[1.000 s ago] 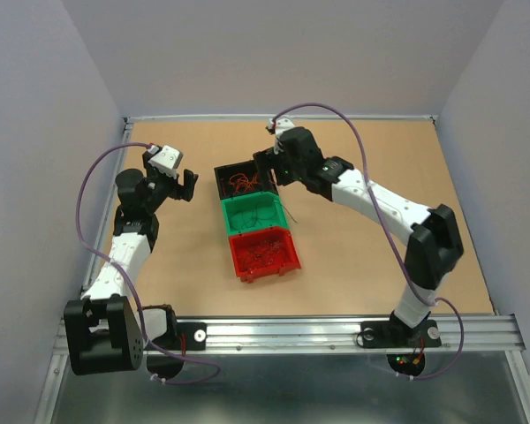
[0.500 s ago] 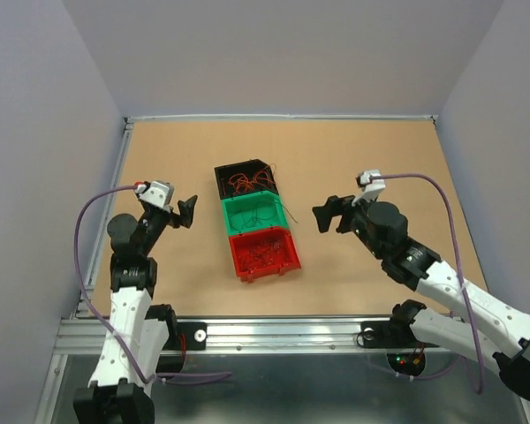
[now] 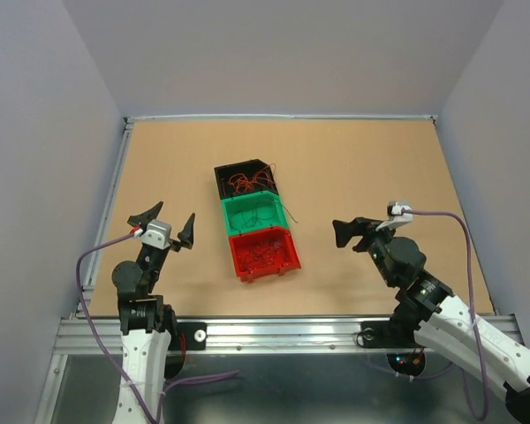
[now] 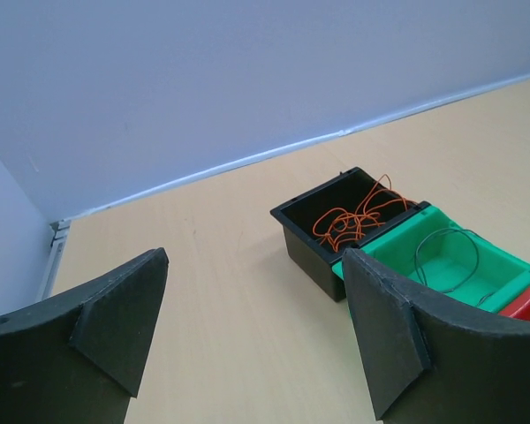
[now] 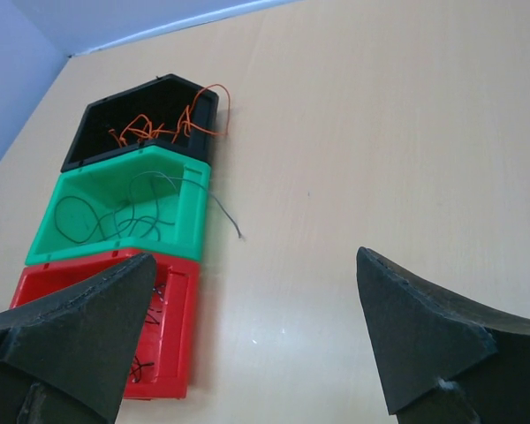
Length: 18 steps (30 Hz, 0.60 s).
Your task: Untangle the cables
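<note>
Both arms have pulled back from the boxes to the near edge of the table; the right arm was reaching over the black box a moment ago. Now the left gripper and the right gripper both hang in the air with their fingers wide apart, and neither one holds anything. The cables are in three boxes in a row in the middle of the table. Orange cables lie curled in the black box. Thin dark cables lie in the green box. More cables lie in the red box, but they are too small to see well. One loose end hangs over the side of the green box and rests on the table. The sorting looks nearly done. To tidy that loose end, the right gripper should come down slowly, pinch just that one cable, lift it gently, and drop it inside without bumping the box or catching the others.
</note>
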### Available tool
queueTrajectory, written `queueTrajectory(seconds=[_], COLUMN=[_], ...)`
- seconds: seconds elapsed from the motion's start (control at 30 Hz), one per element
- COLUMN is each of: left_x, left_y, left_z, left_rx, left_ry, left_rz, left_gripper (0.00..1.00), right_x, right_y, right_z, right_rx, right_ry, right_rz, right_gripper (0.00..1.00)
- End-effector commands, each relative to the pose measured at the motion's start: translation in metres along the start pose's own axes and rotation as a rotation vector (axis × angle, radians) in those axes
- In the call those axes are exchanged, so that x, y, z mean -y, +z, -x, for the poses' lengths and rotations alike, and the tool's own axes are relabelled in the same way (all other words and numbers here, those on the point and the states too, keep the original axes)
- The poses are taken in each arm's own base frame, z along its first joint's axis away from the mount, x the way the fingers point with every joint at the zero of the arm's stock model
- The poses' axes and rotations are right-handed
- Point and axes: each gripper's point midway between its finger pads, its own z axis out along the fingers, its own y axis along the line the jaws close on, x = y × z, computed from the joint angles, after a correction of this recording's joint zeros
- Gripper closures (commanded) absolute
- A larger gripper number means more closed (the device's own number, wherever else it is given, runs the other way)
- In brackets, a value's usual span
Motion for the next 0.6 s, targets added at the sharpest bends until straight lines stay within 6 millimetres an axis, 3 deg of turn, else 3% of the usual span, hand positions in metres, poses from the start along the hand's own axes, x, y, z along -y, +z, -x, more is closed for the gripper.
queueTrajectory(seconds=[0.0, 0.57], left_x=[0.0043, 0.0046], left_y=[-0.0016, -0.0007], left_z=[0.0100, 0.0070], left_rx=[0.060, 0.049], left_ry=[0.049, 0.050], left_rz=[-0.026, -0.032], left_gripper=[0.08, 0.08], right_x=[0.0056, 0.0055], right_y=[0.0041, 0.0059], right_z=[0.0058, 0.0067], right_rx=[0.073, 0.074], right_ry=[0.050, 0.044], right_rz=[-0.030, -0.034], right_gripper=[0.00, 0.00])
